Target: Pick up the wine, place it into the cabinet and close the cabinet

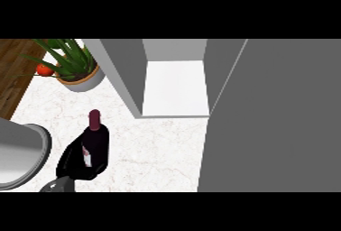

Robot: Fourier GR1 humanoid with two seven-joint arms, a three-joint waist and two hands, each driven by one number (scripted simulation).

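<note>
The wine bottle [95, 135] is dark with a maroon capped neck pointing away from me and a pale label. It is held tilted above the white marble counter [160, 149] at the lower left. My left hand [69, 160] is curled round the bottle's lower body, and its grey forearm comes in from the lower edge. The cabinet [174, 88] is open at the top centre, showing a bare white shelf. Its grey door [273, 117] swings out wide and fills the right side. No right hand shows. A large rounded grey shape [20, 153] at the left edge is an object standing on the counter.
A potted green plant [81, 77] stands on the counter at the top left, with a small red fruit [44, 69] beside it. The counter ends in a wooden surface [12, 67] at the far left. The cabinet's grey side wall [126, 72] rises between plant and shelf.
</note>
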